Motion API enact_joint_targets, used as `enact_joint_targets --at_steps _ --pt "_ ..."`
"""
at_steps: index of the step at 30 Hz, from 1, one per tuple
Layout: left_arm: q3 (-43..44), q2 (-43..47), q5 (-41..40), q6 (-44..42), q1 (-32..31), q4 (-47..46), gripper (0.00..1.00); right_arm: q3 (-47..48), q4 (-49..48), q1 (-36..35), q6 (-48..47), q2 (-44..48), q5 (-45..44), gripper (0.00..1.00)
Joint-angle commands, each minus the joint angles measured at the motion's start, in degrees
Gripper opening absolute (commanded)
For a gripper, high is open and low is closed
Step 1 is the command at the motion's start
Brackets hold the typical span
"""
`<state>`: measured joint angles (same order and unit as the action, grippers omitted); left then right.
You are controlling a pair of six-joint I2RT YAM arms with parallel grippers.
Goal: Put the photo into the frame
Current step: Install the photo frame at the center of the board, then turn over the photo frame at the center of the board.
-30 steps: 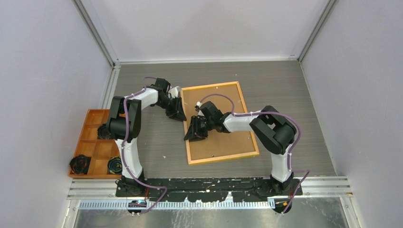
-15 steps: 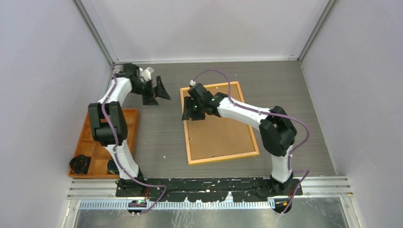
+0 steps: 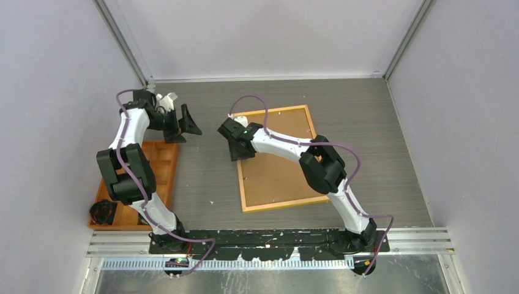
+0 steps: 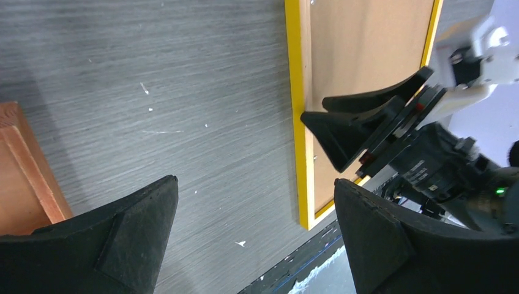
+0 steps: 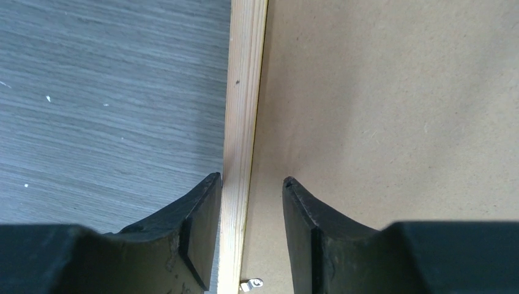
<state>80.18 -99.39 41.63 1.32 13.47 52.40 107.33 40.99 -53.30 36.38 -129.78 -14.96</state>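
Now the unclenched right end effector (image 5: 251,179) is straddling one rail of the frame (image 5: 245,92), needing a square squeeze; the left end effector (image 4: 254,187) is hanging released.

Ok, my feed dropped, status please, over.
Left hand open, empty. Right hand open, straddling edge of frame. Frame face down, backing on. Photo not visible.
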Motion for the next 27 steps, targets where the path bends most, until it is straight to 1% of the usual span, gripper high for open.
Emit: enact_joint_targets --at_steps 1,8,11,13,17,20,24,27 --pt "-2.75 3.06 0.6 -3.24 0.13 0.08 1.0 4.15 1.1 -0.53 1.35 -1.21 -3.82 0.45" --pt "-5.49 3.04 0.68 -3.81 0.29 -0.97 1.0 10.41 5.43 -1.67 1.4 -6.15 -6.14 0.35" --pt "-5.87 3.57 -0.15 -4.41 0.46 -0.64 1.0 11.04 6.27 -1.79 1.62 -7.36 -6.89 0.34" --pt "-5.91 4.16 -0.39 -4.86 0.74 -0.55 1.0 11.08 6.37 -1.79 1.88 -7.65 -7.05 0.3" --pt "-5.58 5.07 -0.76 -5.21 0.95 0.33 1.0 13.4 6.91 -1.81 2.41 -7.72 -6.13 0.16" --pt "-5.39 5.25 -0.29 -5.28 1.01 1.45 1.0 18.11 7.59 -1.76 3.97 -7.13 -3.36 0.01" --pt "-5.76 6.18 -0.14 -5.32 2.01 1.86 0.99 23.98 5.87 -1.81 7.84 -4.59 3.63 0.01" --pt "-4.5 6.74 -0.38 -5.41 4.59 2.87 0.98 26.73 3.92 -1.81 10.23 -1.78 7.54 0.01"
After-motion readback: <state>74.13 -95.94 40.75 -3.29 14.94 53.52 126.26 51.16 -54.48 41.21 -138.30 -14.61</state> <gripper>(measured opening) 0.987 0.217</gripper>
